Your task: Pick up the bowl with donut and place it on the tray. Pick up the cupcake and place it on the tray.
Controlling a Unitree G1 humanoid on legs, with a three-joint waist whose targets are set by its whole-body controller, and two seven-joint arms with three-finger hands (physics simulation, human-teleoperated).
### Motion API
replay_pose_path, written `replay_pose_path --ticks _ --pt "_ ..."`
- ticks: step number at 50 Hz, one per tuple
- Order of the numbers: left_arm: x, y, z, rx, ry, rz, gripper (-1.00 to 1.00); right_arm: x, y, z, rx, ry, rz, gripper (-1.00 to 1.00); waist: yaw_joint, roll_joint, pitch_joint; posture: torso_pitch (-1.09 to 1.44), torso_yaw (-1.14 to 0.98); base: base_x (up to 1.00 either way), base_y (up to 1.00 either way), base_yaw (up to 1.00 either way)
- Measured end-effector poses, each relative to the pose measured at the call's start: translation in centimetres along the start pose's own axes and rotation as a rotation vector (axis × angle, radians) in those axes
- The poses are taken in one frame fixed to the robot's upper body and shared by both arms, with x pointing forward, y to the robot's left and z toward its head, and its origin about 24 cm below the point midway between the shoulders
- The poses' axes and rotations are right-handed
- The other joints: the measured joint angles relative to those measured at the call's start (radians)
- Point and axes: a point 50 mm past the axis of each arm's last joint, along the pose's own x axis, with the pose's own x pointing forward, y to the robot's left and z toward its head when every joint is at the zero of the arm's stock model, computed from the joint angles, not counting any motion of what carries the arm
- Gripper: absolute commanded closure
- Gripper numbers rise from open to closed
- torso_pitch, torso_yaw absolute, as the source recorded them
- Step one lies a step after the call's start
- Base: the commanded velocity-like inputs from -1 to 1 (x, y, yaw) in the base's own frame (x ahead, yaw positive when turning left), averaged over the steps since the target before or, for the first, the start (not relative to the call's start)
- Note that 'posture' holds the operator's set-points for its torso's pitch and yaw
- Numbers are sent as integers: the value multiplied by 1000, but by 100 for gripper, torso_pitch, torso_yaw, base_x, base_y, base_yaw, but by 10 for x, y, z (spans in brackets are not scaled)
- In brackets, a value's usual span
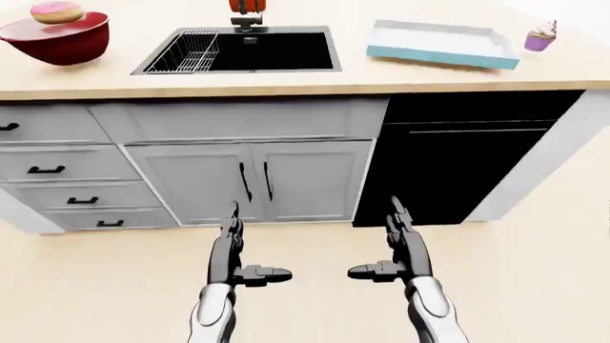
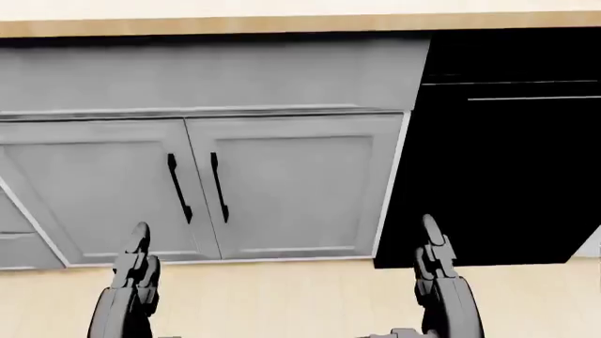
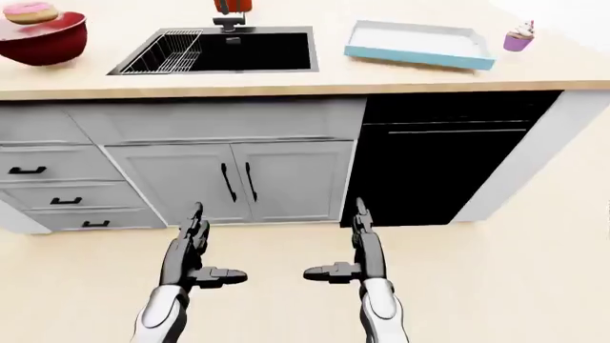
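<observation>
A red bowl (image 1: 57, 39) with a pink-iced donut (image 1: 56, 11) in it stands on the wooden counter at the top left of the left-eye view. A light blue tray (image 1: 443, 44) lies on the counter right of the sink. A cupcake (image 1: 540, 36) in a purple case stands just right of the tray. My left hand (image 1: 238, 250) and right hand (image 1: 392, 249) are low in the view, in front of the cabinets, both open and empty, far below the counter top.
A black sink (image 1: 243, 50) with a wire rack (image 1: 186, 51) sits mid-counter, a red tap (image 1: 246, 7) above it. Grey cabinet doors (image 2: 202, 186) and drawers (image 1: 57, 168) face me; a black dishwasher front (image 1: 458, 161) is at the right. Pale floor lies below.
</observation>
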Motion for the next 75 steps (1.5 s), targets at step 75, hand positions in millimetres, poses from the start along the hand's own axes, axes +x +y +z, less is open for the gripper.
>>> replay_pose_path --ticks 75 --pt "-27 -13 150 62 -285 -97 -100 -23 2 100 83 -303 40 -100 -48 -8 -44 0 0 2 32 13"
